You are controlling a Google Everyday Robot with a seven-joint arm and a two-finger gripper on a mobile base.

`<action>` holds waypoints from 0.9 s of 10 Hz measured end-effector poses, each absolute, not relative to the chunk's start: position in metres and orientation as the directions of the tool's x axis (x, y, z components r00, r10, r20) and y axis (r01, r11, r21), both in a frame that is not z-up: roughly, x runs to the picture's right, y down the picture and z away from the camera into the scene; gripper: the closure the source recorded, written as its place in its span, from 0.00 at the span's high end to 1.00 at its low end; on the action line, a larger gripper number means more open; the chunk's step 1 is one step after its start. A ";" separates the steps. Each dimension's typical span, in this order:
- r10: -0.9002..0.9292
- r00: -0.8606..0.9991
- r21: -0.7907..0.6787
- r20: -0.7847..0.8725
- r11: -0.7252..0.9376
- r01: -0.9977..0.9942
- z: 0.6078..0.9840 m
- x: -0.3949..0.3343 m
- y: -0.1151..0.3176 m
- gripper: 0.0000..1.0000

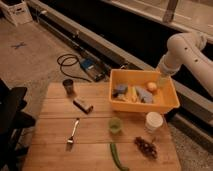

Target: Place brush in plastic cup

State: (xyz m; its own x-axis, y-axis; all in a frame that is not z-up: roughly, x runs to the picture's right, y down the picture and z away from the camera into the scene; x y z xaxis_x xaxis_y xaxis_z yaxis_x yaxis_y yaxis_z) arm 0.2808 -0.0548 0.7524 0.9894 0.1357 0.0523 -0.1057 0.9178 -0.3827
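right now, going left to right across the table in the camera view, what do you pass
dark metal cup → brush → plastic cup → white cup; the claw sits over the yellow bin's far right corner

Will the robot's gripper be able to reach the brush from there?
Probably yes. The gripper hangs over the far right corner of the yellow bin, and the brush lies uncovered on the table beyond the bin's other end. Nothing blocks it; the arm just has to cross the bin.
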 end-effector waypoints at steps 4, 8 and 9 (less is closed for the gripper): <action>0.122 0.974 -0.358 0.189 0.933 -0.048 0.762 0.223 -0.038 0.65; 0.111 0.979 -0.351 0.173 0.935 -0.044 0.760 0.227 -0.037 0.65; 0.102 0.984 -0.344 0.144 0.938 -0.047 0.758 0.233 -0.037 0.65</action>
State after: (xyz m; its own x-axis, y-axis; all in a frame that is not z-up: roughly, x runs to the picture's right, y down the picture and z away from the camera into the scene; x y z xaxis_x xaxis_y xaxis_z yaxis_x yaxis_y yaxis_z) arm 0.2326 -0.0369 0.7576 0.9843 0.1022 0.1437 -0.0472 0.9378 -0.3438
